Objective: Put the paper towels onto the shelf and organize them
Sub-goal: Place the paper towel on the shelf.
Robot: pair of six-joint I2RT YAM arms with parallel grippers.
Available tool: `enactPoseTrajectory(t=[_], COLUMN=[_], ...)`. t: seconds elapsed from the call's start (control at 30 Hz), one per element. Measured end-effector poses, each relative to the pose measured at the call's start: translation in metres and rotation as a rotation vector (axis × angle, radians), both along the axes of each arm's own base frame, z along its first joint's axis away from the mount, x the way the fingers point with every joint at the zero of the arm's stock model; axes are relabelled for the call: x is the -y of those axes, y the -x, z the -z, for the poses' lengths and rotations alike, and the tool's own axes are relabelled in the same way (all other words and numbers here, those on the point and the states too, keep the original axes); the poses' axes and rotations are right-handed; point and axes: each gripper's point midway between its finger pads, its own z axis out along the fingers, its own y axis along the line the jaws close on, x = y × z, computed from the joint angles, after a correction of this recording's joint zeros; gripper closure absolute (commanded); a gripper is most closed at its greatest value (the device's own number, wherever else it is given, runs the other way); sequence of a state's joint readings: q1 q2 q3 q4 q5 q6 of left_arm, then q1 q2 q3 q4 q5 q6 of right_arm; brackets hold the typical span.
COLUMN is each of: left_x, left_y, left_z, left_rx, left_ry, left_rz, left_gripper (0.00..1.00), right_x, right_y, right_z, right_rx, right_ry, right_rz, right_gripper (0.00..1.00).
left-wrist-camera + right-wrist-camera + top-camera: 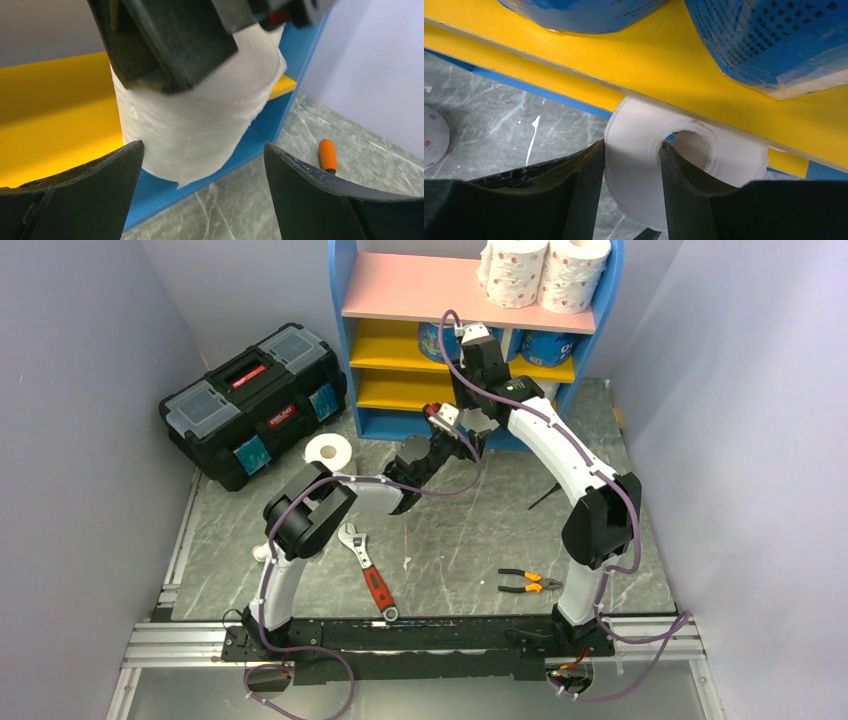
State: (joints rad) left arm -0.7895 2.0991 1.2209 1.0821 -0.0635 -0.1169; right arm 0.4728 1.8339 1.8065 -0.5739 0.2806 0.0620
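Note:
The blue-framed shelf (400, 290) stands at the back. Two pink-dotted rolls (545, 270) sit on its pink top board. Two blue-wrapped rolls (769, 40) sit on the middle yellow board (649, 65). My right gripper (631, 170) is shut on the wall of a plain white roll (639, 145), one finger inside the core, at the front edge of the lower yellow board. My left gripper (202, 200) is open and empty just in front of that roll (195, 125). Another plain roll (328, 451) stands on the table left of the shelf.
A black toolbox (255, 400) lies at the left. A red-handled wrench (368, 570) and pliers (528, 583) lie on the table near the arm bases. An orange-handled tool (327, 155) lies right of the shelf foot. A pink-dotted roll (431, 137) shows at the right wrist view's left edge.

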Motion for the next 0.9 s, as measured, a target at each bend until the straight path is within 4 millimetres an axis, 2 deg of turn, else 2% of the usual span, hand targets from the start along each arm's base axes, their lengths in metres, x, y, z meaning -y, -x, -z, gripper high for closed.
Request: enactPoseTrajectory(t=[0.33, 0.73, 0.8, 0.9], left_x=[0.006, 0.010, 0.010, 0.009], left_y=[-0.022, -0.028, -0.028, -0.029], left_z=[-0.005, -0.009, -0.010, -0.011], left_rx=[-0.008, -0.015, -0.017, -0.019], left_ry=[0.022, 0.044, 0.049, 0.056], left_rz=[-0.064, -0.071, -0.074, -0.076], left_gripper=[0.06, 0.09, 0.09, 0.09], right_x=[0.003, 0.007, 0.009, 0.020], right_y=[-0.002, -0.002, -0.002, -0.004], right_z=[-0.001, -0.004, -0.010, -0.031], right_rx=[0.001, -0.003, 0.007, 0.058], right_ry=[-0.007, -0.050, -0.068, -0.115], right_rz=[0.004, 0.022, 0.035, 0.067], right_gripper=[0.50, 0.37, 0.36, 0.34])
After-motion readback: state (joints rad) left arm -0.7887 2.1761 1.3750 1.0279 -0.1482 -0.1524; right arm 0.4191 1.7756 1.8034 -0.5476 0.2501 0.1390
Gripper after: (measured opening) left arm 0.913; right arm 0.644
